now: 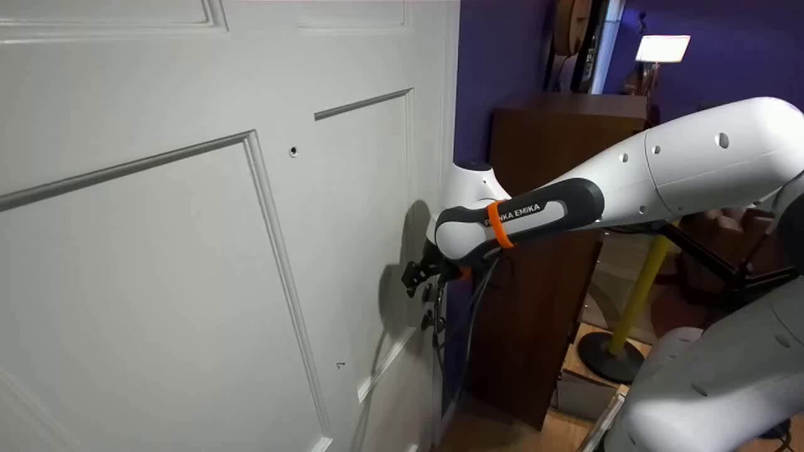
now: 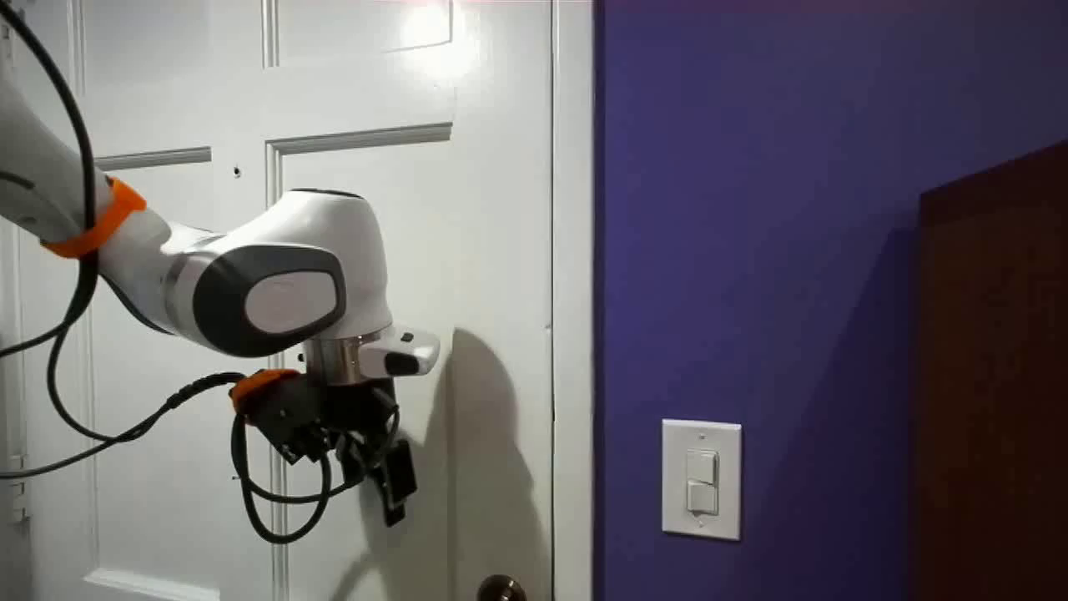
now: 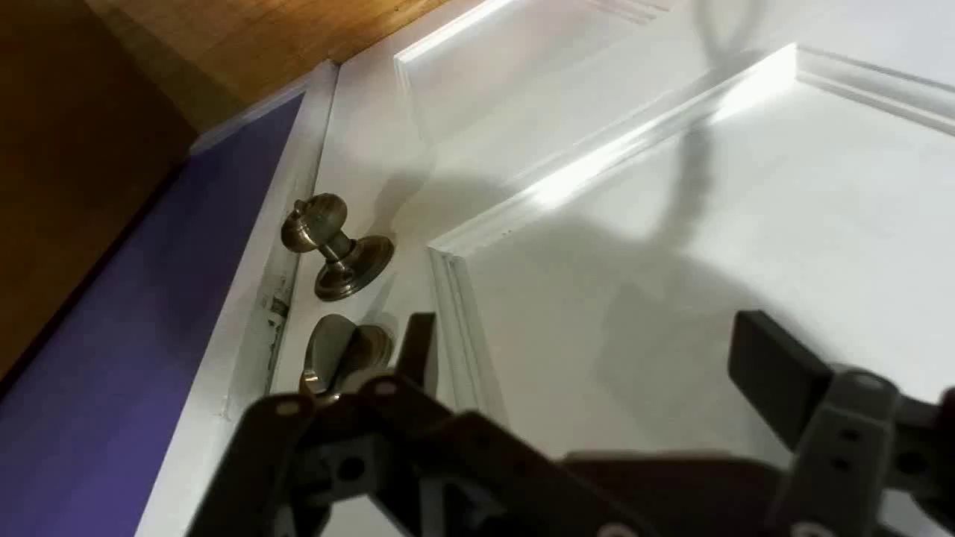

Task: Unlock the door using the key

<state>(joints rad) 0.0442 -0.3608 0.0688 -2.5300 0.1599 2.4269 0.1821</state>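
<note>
Wrist view: white door (image 3: 634,231) beyond the end effector (image 3: 586,354), jaws apart.

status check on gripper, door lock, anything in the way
Gripper open, nothing held. Door: thumb-turn outside the jaws, no key visible. Knob just below; nothing seen blocking.

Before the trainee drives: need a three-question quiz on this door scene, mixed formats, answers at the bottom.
1. Multiple choice. In the wrist view, the hand is:
a) closed tight
b) open
c) out of frame

2. True or false. In the wrist view, the metal turn-piece and the round knob are both mounted on the door.

3. Short reply. In an exterior view, what is fixed to the purple wall?

Key: 1. b. 2. True. 3. A white switch plate.
</note>
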